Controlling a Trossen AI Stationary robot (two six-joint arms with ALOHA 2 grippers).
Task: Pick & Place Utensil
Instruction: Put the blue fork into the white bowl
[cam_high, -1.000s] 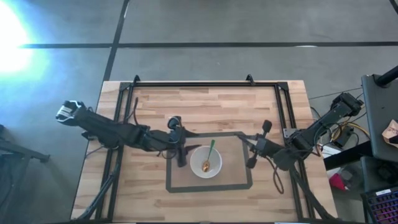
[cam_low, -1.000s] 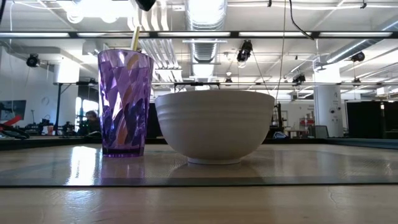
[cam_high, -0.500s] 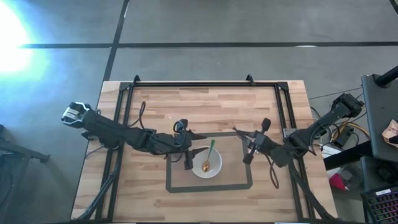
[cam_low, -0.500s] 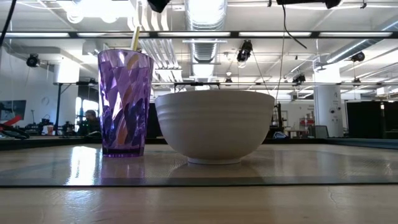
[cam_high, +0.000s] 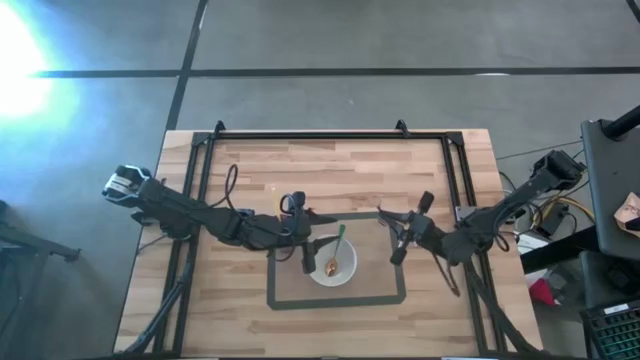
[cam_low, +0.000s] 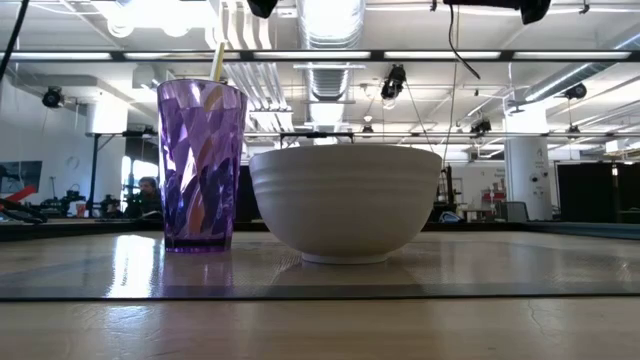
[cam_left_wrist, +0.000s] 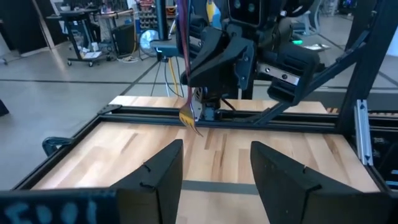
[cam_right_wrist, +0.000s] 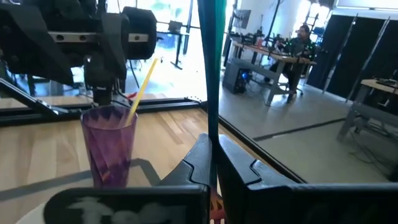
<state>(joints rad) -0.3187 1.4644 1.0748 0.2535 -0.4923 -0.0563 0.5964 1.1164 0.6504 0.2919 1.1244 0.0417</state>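
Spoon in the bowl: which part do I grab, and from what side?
Take the spoon by its green handle, near the raised end. The gold head lies down inside the bowl, while the handle slants up toward the rim on the table's far side. Come straight down from above, with the pincer's fingers either side of the handle.

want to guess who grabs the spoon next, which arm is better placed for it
Probably the left. The left gripper hangs part open high above the bowl, with the spoon lying inside. The right gripper sits clear of the bowl, farther from the spoon.
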